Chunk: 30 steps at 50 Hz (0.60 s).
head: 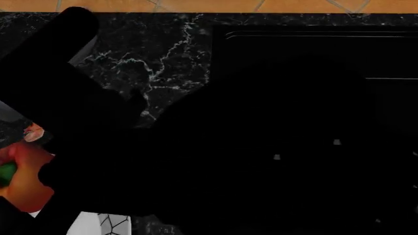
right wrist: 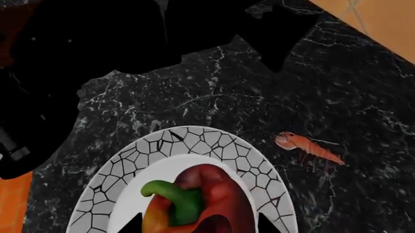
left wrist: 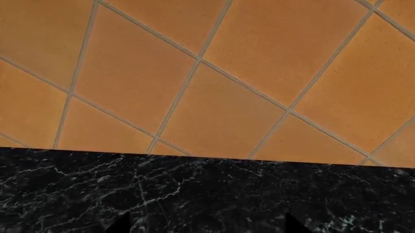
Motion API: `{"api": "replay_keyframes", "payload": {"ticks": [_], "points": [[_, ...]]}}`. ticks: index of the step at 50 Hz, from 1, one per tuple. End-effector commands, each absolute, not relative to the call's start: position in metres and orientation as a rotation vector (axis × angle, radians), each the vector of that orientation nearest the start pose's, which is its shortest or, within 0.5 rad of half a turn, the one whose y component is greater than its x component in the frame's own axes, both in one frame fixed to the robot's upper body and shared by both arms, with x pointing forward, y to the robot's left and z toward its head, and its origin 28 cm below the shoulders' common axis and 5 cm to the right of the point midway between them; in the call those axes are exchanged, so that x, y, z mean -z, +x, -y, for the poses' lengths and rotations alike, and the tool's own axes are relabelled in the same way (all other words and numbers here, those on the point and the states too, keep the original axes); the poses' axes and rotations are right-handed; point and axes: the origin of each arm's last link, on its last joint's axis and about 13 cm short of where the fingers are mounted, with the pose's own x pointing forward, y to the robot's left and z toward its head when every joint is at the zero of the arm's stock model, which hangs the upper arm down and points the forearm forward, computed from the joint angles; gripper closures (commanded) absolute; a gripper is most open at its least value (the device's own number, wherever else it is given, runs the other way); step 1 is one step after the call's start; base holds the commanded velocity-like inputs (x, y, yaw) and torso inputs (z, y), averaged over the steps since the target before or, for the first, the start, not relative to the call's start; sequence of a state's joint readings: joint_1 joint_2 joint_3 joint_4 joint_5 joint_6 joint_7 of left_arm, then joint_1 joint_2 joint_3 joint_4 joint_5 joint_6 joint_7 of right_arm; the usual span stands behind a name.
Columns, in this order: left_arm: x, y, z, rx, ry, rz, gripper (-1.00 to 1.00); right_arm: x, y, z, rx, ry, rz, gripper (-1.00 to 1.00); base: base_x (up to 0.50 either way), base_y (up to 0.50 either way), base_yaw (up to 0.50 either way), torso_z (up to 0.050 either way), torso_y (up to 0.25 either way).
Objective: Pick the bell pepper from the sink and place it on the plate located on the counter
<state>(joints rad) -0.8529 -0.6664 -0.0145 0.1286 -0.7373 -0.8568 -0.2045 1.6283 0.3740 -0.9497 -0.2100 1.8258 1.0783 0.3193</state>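
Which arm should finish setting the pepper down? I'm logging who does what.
The right. Its pincer straddles the pepper directly over the plate, so it likely only needs to release. The left pincer faces bare counter and tiled wall, with no pepper in view.

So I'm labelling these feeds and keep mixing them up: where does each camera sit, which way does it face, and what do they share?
Left wrist: on the left arm, facing the counter edge and orange tile wall; the left gripper shows only as two dark fingertips.
Head: on the robot's head, looking down over the sink; dark arms fill most of it.
Right wrist: on the right arm, looking down at the bell pepper held above the plate, a shrimp beside it.
Shared: head and right wrist both show the pepper and plate.
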Motion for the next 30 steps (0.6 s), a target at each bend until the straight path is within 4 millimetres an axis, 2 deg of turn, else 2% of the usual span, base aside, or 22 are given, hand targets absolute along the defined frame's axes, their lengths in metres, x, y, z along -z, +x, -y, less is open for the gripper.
{"api": "replay_keyframes", "payload": {"ticks": [1, 30], "points": [[-0.257, 0.296, -0.342, -0.107, -0.006, 0.103, -1.00, -0.321, 0.247, 0.004, -1.212, -0.385, -0.335, 1.00, 0.00, 0.00, 0.00, 0.000, 0.000], [-0.250, 0.297, -0.343, -0.109, -0.016, 0.098, -1.00, -0.304, 0.257, -0.015, -1.253, -0.413, -0.393, 1.00, 0.00, 0.00, 0.00, 0.000, 0.000]]}}
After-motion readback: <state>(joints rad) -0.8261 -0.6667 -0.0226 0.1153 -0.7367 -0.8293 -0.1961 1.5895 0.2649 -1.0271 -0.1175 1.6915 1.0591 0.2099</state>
